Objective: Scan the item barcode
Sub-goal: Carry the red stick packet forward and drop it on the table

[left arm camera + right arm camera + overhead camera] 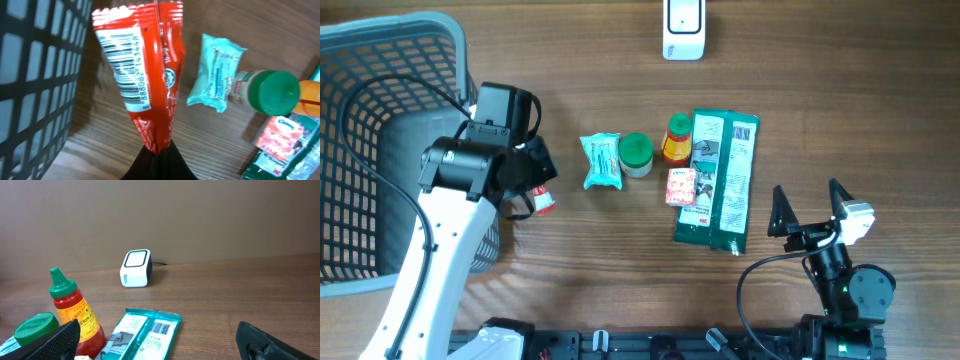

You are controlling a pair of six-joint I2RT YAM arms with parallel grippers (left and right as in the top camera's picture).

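Note:
My left gripper [159, 147] is shut on the bottom seam of a red snack packet [145, 75]. It holds the packet upright above the wood, with the white barcode panel facing the wrist camera. In the overhead view the red packet [542, 201] peeks out under the left gripper [532, 178], right of the basket. The white barcode scanner [683, 28] stands at the far edge of the table and also shows as the scanner [135, 268] in the right wrist view. My right gripper [810, 212] sits open and empty near the front right.
A grey mesh basket [390, 28] fills the left side. In the middle lie a teal packet [601, 160], a green-lidded jar [636, 153], a sriracha bottle [677, 139], a small red-and-white packet [680, 186] and a large green packet [720, 180].

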